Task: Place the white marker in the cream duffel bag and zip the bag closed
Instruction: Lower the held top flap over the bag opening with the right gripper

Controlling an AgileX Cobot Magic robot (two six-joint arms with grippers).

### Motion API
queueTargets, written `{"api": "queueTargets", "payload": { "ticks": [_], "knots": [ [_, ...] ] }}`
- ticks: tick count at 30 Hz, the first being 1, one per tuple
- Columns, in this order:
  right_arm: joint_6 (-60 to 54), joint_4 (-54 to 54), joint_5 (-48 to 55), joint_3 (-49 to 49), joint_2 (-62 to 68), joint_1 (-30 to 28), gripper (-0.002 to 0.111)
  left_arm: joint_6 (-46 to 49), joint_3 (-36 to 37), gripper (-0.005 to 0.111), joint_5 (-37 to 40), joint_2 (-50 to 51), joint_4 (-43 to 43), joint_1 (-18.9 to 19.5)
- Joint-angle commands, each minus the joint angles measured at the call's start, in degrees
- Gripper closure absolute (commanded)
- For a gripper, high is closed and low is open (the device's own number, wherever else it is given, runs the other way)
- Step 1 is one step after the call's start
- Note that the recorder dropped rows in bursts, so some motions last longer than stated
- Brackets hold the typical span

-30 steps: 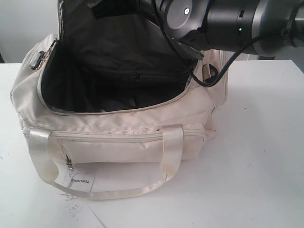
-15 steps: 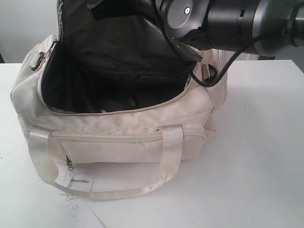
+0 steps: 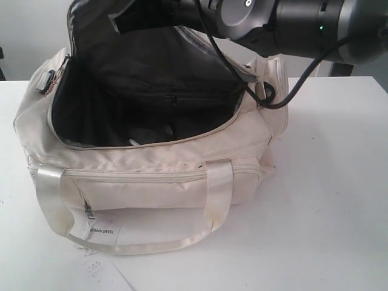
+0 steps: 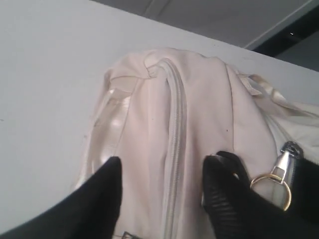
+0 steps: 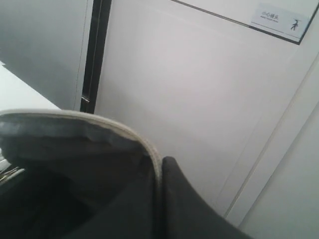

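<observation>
Left jaws gape astride one end of the cream duffel bag (image 4: 169,114); right jaws clamp its raised flap (image 5: 75,119).

In the exterior view the light is bright and even from above. The white table (image 3: 339,200) is nearly washed out at the right of the frame, and only a faint shadow lies under the cream duffel bag (image 3: 151,176) at lower left. Its satin handles (image 3: 219,188) show mild glare, while the dark lining (image 3: 121,103) swallows detail. The arm (image 3: 291,24) at upper right is close to the lens and soft.

In the left wrist view the fabric is fairly sharp, but the black fingers (image 4: 107,199) of the left gripper (image 4: 167,158) are blurred, and a zipper ring (image 4: 271,186) glints.

The right wrist view is dim in the foreground — the flap rim (image 5: 124,132) is out of focus against a bright wall (image 5: 199,99).
</observation>
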Motion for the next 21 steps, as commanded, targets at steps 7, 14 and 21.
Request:
{"api": "queueTargets", "payload": {
  "ticks": [7,14,21],
  "knots": [
    [-1.28,-0.12,12.40,-0.30,-1.70,-0.32,0.108,4.96,-5.17,0.040,6.62,12.02,-13.11,0.00],
    [-1.38,-5.82,18.87,-0.30,-1.70,-0.32,0.108,9.05,-5.17,0.040,7.42,15.55,-18.78,-0.10],
    [-1.38,-7.24,25.55,-0.30,-1.70,-0.32,0.108,15.08,-5.17,0.040,10.41,18.11,-25.37,-0.26]
  ]
}}
